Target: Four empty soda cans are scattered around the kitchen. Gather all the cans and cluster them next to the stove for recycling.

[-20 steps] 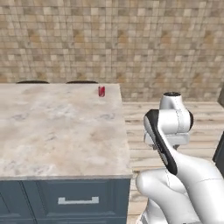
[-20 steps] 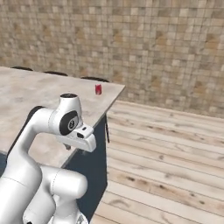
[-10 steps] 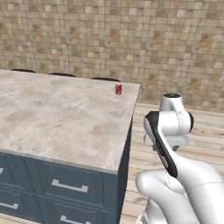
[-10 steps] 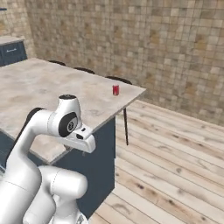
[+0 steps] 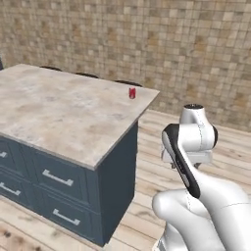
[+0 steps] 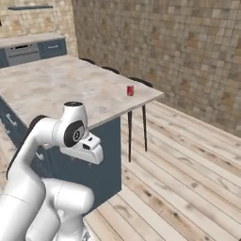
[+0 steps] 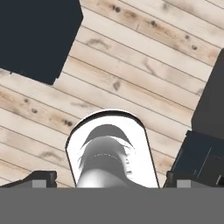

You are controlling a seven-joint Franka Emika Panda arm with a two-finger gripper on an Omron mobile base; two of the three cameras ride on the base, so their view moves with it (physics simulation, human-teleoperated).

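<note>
red can (image 5: pixel 132 93) upright near island corner, well apart from gripper (image 7: pixel 109 181).

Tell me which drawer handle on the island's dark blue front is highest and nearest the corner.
The drawer handle in the upper row nearest the island corner; the others sit lower or further left.

Upright red can (image 5: pixel 132 93) near island corner (image 5: pixel 147 95)

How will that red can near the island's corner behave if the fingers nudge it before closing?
The red can stands upright and slim, so it probably tips easily. Being round, it would likely roll, perhaps off the nearby island edge. Said to be empty, it is probably light and dents easily.
</note>
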